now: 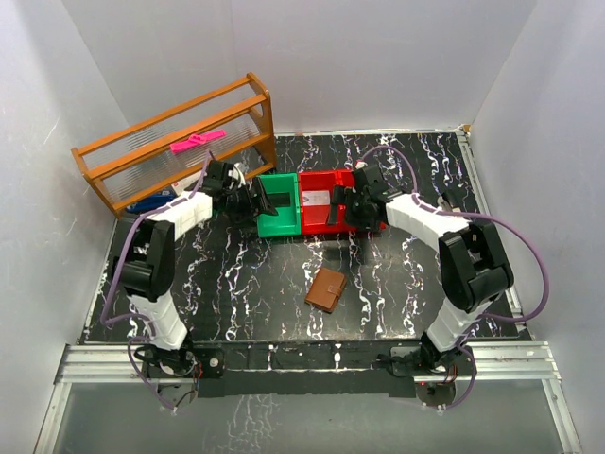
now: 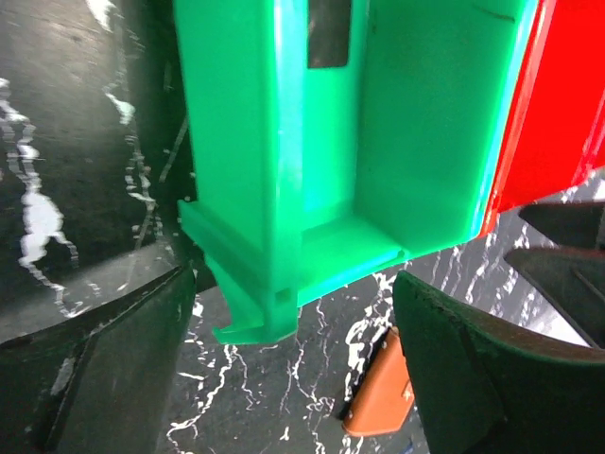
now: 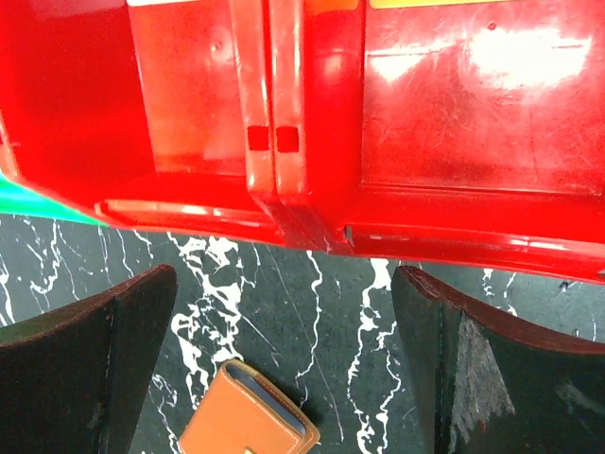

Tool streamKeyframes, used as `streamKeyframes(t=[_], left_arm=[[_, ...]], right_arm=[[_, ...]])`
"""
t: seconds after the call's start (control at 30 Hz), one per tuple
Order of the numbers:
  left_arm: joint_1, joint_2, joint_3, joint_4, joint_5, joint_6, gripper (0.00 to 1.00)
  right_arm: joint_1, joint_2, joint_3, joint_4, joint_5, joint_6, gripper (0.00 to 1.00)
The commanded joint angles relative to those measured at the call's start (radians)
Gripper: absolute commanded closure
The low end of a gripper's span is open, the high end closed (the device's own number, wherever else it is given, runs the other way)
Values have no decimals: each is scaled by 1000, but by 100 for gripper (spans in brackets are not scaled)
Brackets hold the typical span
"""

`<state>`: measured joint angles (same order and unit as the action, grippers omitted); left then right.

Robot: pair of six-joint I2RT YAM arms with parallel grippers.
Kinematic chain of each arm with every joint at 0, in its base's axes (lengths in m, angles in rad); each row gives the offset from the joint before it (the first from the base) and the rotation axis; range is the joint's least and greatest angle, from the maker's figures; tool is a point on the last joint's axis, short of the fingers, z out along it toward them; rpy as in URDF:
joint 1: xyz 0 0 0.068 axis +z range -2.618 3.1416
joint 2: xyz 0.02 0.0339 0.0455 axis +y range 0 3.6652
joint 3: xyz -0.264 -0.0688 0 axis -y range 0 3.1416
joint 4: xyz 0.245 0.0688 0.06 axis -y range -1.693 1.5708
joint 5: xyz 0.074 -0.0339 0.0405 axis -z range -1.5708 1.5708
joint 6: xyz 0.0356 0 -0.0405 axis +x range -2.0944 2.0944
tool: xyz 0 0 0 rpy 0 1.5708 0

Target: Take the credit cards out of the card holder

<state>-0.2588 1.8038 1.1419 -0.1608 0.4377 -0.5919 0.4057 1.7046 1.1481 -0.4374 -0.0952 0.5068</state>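
Black marble-patterned surface [image 1: 236, 284] with white veins fills the floor of a white-walled enclosure, and both arms reach across it from the near edge towards the back. A slatted wooden rack [image 1: 268, 123] stands tilted at the far left, with a small pink plastic piece [image 1: 197, 142] lying on top of it. Just right of the rack, a green plastic bin [image 1: 284, 222] and a red plastic bin [image 1: 312, 180] sit side by side, touching. The left end effector [image 2: 291, 284] hangs at the green bin's outer left side, its fingers spread wide and gripping nothing, the bin's near corner showing in the gap below. The right end effector [image 3: 284, 274] hovers over the red bin's near edge, its fingers likewise spread wide and empty. The small brown leather card holder [image 1: 327, 289] lies folded shut on the surface, in front of the bins and roughly midway between the two arms, apart from both end effectors; a pale blue edge shows at its end in the right wrist view.
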Motion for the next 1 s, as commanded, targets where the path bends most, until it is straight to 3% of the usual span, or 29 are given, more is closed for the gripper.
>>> streamKeyframes(t=[0.0, 0.1, 0.33, 0.5, 0.73, 0.97], left_arm=[[0, -86, 25, -134, -171, 72, 12], [-2, -158, -4, -175, -267, 97, 2], [55, -225, -15, -242, -429, 155, 1], [127, -196, 12, -241, -419, 180, 1], [129, -55, 171, -219, -265, 227, 1], [106, 42, 303, -242, -213, 212, 1]], right_arm=[[4, -108, -17, 29, -23, -45, 2], [3, -193, -75, 34, -32, -48, 2], [4, -339, -176, 19, -45, -15, 2], [3, -391, -227, 23, -37, 14, 2], [4, -409, -245, -4, -15, 25, 2], [3, -420, -238, -18, -13, 27, 2]])
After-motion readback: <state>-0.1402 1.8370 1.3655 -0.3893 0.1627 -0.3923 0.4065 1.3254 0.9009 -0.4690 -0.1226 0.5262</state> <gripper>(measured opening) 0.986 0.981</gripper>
